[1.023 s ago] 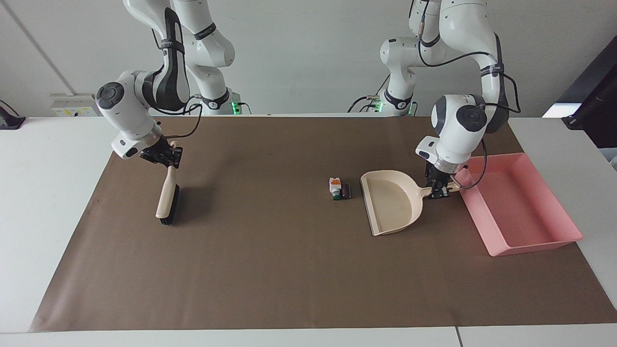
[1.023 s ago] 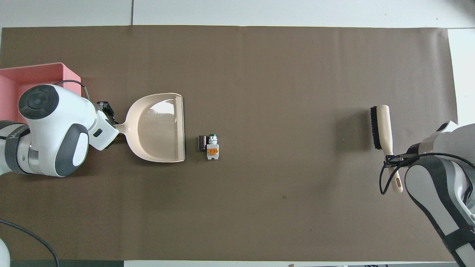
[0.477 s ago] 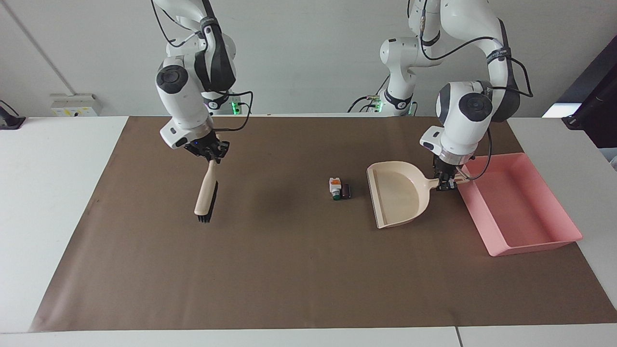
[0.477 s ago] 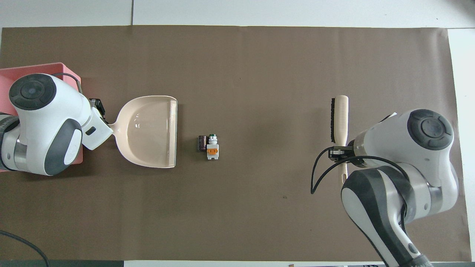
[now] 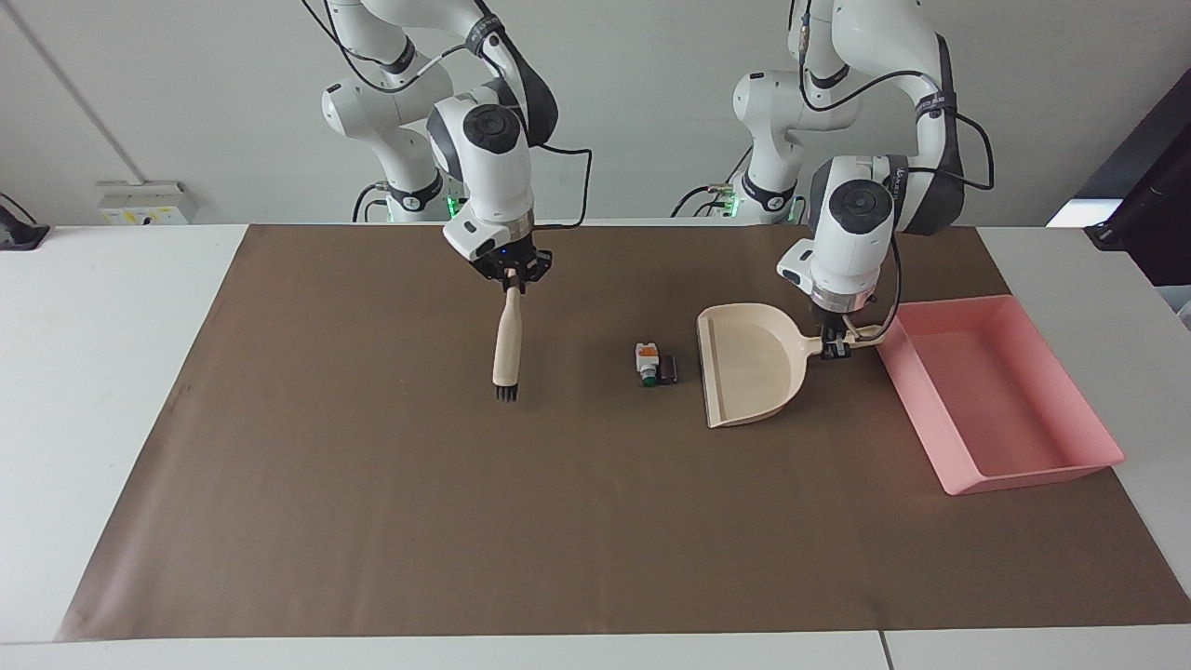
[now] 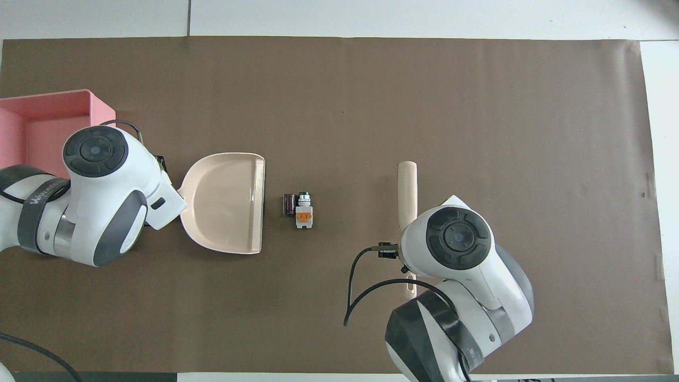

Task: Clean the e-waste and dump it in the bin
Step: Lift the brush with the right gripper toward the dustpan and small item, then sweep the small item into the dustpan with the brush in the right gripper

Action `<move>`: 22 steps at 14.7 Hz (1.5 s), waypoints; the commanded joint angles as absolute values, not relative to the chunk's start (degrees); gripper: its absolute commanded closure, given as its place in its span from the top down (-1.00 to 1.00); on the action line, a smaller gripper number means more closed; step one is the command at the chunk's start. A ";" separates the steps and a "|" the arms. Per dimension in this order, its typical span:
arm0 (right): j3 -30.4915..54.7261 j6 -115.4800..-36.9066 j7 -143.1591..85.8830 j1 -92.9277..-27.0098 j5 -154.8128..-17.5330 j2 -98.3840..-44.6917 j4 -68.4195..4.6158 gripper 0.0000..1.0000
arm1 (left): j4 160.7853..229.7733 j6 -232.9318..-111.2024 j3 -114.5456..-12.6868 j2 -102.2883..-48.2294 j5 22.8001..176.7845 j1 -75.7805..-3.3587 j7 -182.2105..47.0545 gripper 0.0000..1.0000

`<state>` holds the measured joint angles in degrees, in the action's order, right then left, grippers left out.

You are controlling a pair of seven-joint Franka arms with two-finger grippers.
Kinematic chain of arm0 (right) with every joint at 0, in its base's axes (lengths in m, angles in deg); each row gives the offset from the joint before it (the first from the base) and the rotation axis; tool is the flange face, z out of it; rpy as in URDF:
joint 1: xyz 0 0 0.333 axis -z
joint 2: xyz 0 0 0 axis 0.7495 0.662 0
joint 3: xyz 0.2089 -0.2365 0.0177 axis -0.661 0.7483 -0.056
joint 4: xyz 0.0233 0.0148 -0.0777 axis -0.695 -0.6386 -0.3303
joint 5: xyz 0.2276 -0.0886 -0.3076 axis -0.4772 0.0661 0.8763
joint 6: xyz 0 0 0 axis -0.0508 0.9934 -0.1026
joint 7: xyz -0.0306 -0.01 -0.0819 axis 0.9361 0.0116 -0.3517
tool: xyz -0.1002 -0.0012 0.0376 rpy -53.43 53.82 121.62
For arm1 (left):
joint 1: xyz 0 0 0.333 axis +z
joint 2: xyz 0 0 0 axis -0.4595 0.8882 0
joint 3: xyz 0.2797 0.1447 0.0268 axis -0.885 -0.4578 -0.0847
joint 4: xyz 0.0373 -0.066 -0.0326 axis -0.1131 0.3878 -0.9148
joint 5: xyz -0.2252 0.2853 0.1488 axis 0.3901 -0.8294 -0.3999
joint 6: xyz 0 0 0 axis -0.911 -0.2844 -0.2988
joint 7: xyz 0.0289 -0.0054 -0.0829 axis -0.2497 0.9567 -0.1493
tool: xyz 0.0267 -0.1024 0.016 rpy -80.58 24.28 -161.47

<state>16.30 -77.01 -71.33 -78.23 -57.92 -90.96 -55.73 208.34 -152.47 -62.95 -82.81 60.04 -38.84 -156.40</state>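
The e-waste lies mid-mat: a white part with orange and green ends [image 5: 647,358] [image 6: 303,211] touching a dark block [image 5: 667,370] [image 6: 288,205]. My left gripper [image 5: 836,348] is shut on the handle of a cream dustpan [image 5: 749,365] [image 6: 225,201], whose open mouth faces the dark block a short gap away. My right gripper [image 5: 511,277] is shut on the handle of a brush [image 5: 507,344] [image 6: 407,191]. The brush is held level, bristles down, over the mat toward the right arm's end from the e-waste. The pink bin [image 5: 1000,400] [image 6: 32,122] sits beside the dustpan's handle.
A brown mat [image 5: 465,521] covers most of the white table [image 5: 112,372]. The bin holds nothing. In the overhead view the arms' wrists hide both grippers.
The right arm has carried the brush a long way toward the e-waste. The left gripper has lifted and shifted the dustpan, keeping its mouth about as close to the dark block.
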 commanded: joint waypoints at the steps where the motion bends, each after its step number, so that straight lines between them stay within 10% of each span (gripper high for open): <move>1: 16.51 -76.81 -73.28 -82.18 -58.40 -88.39 -52.00 -1.00 | 210.53 -153.83 -63.39 -84.70 58.75 -40.53 -153.43 -1.00; 9: 16.15 -73.30 -79.95 -90.02 -56.47 -71.08 -32.32 -1.00 | 213.96 -157.87 -63.48 -84.70 57.35 -41.94 -151.84 -1.00; 22: 12.91 -83.37 -79.35 -94.16 -59.87 -64.65 -32.03 -1.00 | 216.51 -158.31 -63.39 -85.58 56.73 -41.24 -150.17 -1.00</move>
